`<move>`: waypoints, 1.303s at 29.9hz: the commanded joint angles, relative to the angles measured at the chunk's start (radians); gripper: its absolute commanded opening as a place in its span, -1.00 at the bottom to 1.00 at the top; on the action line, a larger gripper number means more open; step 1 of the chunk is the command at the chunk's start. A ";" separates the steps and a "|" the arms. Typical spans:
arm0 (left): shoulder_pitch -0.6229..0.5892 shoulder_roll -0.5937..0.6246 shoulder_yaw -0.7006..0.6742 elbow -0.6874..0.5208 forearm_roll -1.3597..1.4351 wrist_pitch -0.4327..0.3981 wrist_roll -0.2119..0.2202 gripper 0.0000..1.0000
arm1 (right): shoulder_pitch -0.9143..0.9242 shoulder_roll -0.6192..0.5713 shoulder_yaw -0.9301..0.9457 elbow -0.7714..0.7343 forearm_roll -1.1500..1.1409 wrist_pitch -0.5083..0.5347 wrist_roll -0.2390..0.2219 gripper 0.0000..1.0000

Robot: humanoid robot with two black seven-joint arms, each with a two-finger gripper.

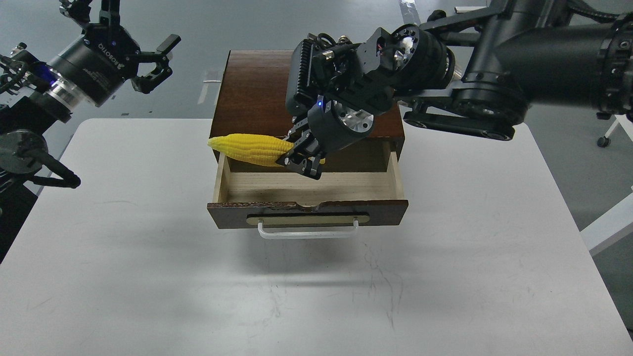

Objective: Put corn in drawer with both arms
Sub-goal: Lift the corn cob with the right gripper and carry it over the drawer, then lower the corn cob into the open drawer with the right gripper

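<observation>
The yellow corn (251, 149) lies level in my right gripper (301, 162), which is shut on its thick end. The cob hangs over the back left part of the open drawer (306, 189), its tip reaching just past the drawer's left wall. The drawer is pulled out of the dark brown box (257, 94), with pale wood inside and a white handle (307, 230) at the front. The drawer holds nothing that I can see. My left gripper (151, 64) is open and empty, raised at the far left, well away from the box.
The box stands at the back middle of the white table (148, 277). My right arm (494, 74) reaches in from the upper right across the box's top. Grey floor lies beyond the table.
</observation>
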 commanded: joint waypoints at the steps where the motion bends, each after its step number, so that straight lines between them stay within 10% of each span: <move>1: 0.000 0.000 -0.001 0.000 0.000 0.001 0.000 0.97 | -0.020 -0.004 -0.024 0.009 0.000 -0.002 0.000 -0.88; 39: 0.001 0.000 -0.003 0.000 0.000 0.000 0.000 0.97 | -0.089 -0.038 -0.102 -0.002 -0.003 -0.002 0.000 0.01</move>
